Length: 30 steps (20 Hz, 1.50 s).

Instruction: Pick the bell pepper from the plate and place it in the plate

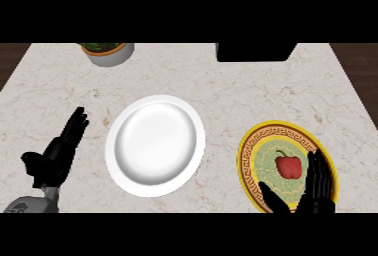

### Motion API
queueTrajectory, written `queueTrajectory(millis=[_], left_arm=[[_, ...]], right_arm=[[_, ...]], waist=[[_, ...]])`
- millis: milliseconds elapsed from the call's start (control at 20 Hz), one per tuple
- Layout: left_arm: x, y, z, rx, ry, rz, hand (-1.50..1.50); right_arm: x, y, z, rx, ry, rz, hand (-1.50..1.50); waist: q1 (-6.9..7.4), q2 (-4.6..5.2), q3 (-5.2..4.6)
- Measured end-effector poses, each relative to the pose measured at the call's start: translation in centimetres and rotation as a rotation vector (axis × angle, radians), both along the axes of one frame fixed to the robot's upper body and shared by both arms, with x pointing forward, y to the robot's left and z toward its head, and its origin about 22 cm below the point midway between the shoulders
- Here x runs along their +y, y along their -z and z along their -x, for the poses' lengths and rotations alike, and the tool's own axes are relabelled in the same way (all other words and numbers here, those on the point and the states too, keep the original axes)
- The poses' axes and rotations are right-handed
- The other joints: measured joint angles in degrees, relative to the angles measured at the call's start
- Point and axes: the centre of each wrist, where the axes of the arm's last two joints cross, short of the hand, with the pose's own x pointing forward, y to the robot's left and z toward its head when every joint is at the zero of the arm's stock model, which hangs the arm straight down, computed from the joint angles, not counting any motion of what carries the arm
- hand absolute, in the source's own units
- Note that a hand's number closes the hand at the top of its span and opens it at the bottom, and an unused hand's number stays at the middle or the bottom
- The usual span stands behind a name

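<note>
Might bump the bell pepper [289, 166], lying on the yellow plate [244, 160], with the right hand [317, 190], open and empty right beside it. Could roll off, far from the white plate [155, 145].

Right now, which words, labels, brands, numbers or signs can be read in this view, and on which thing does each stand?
None: no word, number, brand or sign can be read here.
The yellow plate bears only an ornamental border pattern, not letters.
The white plate, the red bell pepper, the black box and the plant pot show no marking.
</note>
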Motion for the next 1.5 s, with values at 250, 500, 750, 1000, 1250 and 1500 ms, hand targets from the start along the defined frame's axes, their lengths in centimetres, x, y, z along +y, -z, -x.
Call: queueTrajectory(millis=[250,500,750,1000,1250,1500], left_arm=[[-0.1,-0.3,0.0,-0.001,0.006,-0.006,0.0],[-0.3,0.0,0.6,-0.002,0.013,-0.008,0.0],[0.0,0.3,0.4,-0.003,0.015,0.0,0.0],[-0.7,-0.5,0.0,-0.009,0.01,-0.005,0.0],[-0.4,-0.3,0.0,-0.005,0.006,-0.001,0.0],[0.0,-0.1,0.3,0.0,0.01,0.001,0.0]], right_arm=[[-0.2,-0.8,1.8,0.23,0.075,0.032,-1.5],[1.0,-4.2,1.2,0.389,0.136,0.036,-1.5],[2.0,-7.1,0.1,0.505,0.207,0.041,-1.5],[1.5,-7.4,-1.1,0.61,0.264,0.068,-1.5],[1.1,-7.4,-2.6,0.671,0.279,0.068,-1.5],[0.6,-6.3,-3.7,0.698,0.287,0.067,-1.5]], waist=[[0.28,0.06,-0.09],[0.77,0.06,0.07],[0.86,0.05,0.17],[0.98,0.03,0.23],[0.99,0.03,0.27],[0.99,0.02,0.26]])
